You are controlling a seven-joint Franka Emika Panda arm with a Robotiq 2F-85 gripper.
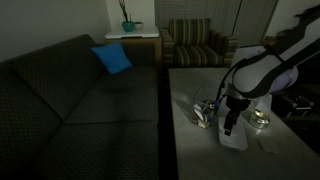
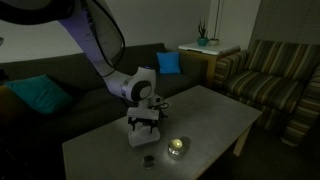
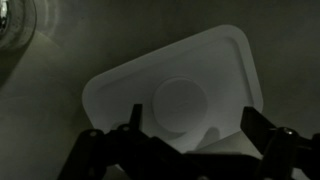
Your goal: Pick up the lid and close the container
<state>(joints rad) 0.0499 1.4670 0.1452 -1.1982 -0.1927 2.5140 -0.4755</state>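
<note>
Lid: the flat, whitish translucent plastic lid [image 3: 185, 95], a rounded rectangle with a raised rim and a round raised disc in its middle, lay tilted across the centre of the wrist view, flat on the grey rectangular table [image 1: 195, 155].
Lid elsewhere: in both exterior views it showed as a pale patch directly under the gripper [image 1: 232, 139] [image 2: 139, 138].
Gripper: the dark two-fingered gripper [image 3: 190, 130] on the white arm [image 2: 130, 85] pointed straight down over the lid, jaws spread wide, one finger [image 3: 118, 148] at each side of the lid's lower edge; contact with the lid could not be told.
Container: the small clear plastic tub [image 1: 205, 110] stood uncovered on the table, just left of the gripper in an exterior view.
Tin: a small round shiny tin [image 2: 177, 147] sat near the lid, apart from it.
</note>
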